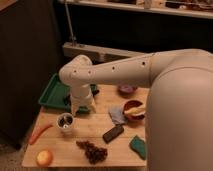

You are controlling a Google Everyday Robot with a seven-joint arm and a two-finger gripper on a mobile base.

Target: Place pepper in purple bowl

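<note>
The gripper (78,109) hangs from the white arm's bent wrist, pointing down over the near edge of the green tray (52,94), just behind and to the right of the small cup (65,123). Its lower end tapers to a pale tip well above the counter (60,146). The jaws are partly spread. Nothing shows in their grip, and whether the tip touches the tray or the cup is unclear. The pepper (40,133) lies flat on the counter near its left edge, to the left of the cup and apart from the gripper, slanting from lower left to upper right. The purple bowl (127,89) sits at the far side of the counter, right of the tray and partly behind the arm, well apart from the pepper. Just in front of it stands a red bowl (134,108) with yellow contents, with a blue-grey cloth (117,115) beside it. Nearer the front edge lie a dark bar (113,133), a bunch of grapes (93,152), a teal object (137,145) and a round yellow-orange fruit (44,158).
</note>
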